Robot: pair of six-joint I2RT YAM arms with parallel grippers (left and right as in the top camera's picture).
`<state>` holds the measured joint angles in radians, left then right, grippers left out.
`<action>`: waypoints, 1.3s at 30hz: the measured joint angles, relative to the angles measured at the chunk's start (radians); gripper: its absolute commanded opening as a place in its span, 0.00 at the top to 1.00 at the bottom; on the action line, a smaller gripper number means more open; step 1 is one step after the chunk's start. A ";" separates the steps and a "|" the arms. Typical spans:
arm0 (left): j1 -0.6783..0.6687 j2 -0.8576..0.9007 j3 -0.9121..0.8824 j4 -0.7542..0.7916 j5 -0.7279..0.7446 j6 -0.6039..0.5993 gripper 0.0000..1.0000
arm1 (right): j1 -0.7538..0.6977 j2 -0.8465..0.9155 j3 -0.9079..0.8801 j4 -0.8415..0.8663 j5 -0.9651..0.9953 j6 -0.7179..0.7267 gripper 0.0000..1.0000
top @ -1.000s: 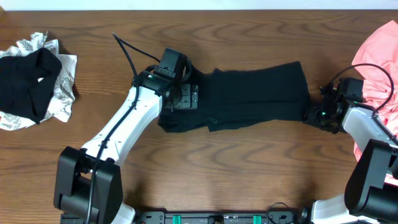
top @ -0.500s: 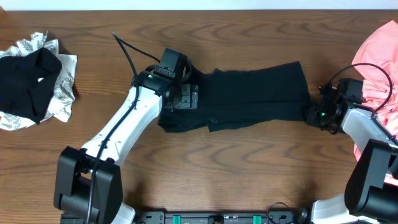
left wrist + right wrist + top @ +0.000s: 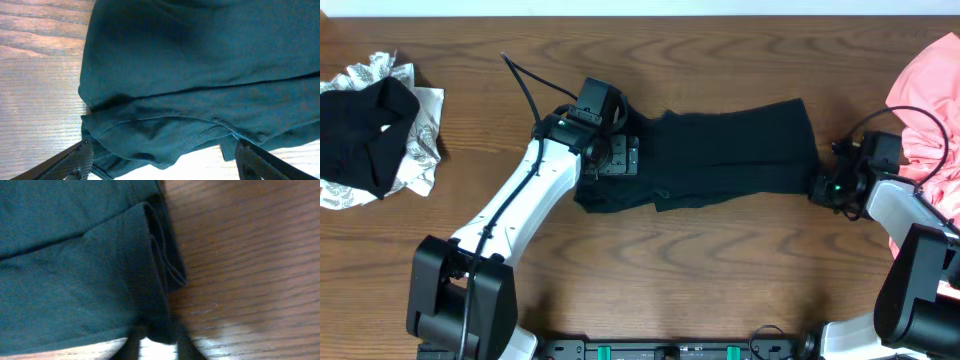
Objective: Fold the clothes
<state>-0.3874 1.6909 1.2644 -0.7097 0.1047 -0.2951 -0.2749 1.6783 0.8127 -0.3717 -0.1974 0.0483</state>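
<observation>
A black garment (image 3: 730,155) lies stretched across the middle of the wooden table. My left gripper (image 3: 610,160) sits over its left end. In the left wrist view the garment (image 3: 200,75) fills the frame, and my left gripper (image 3: 162,167) has its fingers wide apart with the folded hem lying below them. My right gripper (image 3: 825,187) is at the garment's right end. In the right wrist view my right gripper (image 3: 157,347) has its fingers close together on a folded corner of the dark cloth (image 3: 75,265).
A pile of black and patterned clothes (image 3: 370,130) lies at the far left. A pink garment (image 3: 925,90) lies at the far right, just behind my right arm. The table's far edge runs along the top of the overhead view.
My right wrist has shifted slightly at the garment's right end. The garment and my left arm have not visibly moved.
</observation>
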 measured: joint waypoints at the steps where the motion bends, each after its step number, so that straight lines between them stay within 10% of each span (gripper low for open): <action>1: 0.000 0.000 0.000 0.000 0.000 0.000 0.09 | 0.000 0.000 -0.002 0.000 -0.002 0.002 0.99; 39: 0.000 0.000 0.000 0.000 0.000 0.000 0.09 | 0.000 -0.034 0.053 0.303 -0.245 0.350 0.99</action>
<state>-0.3874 1.6909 1.2644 -0.7097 0.1047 -0.2951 -0.2749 1.6440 0.8654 -0.0692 -0.4427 0.3981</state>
